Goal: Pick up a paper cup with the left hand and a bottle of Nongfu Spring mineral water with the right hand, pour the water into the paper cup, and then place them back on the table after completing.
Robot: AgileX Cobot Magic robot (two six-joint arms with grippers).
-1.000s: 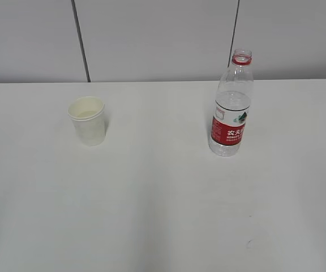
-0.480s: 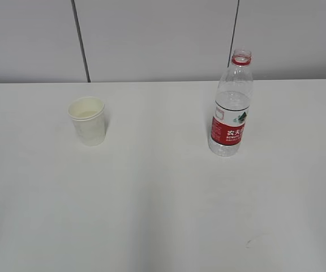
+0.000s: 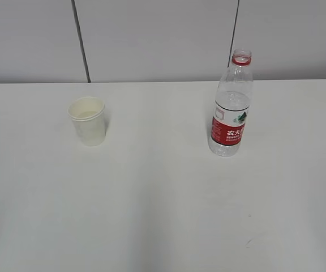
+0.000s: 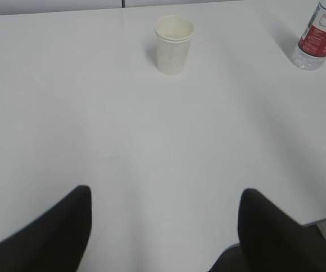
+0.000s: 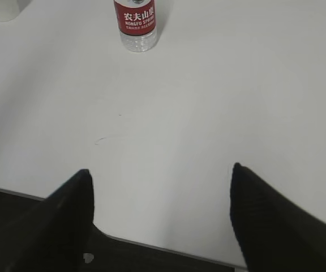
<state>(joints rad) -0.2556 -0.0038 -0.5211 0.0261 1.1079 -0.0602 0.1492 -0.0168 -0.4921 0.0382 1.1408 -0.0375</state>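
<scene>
Your left hand (image 4: pixel 163 226): fingers spread wide, holding nothing, well above table (image 4: pixel 151 147). Your right hand (image 5: pixel 160 221): same, wide apart, empty. Paper cup (image 4: pixel 174 44) upright ahead of left hand, well apart. Bottle (image 5: pixel 135 25) upright, uncapped, ahead of right hand, partly filled with water (image 3: pixel 231 102).
</scene>
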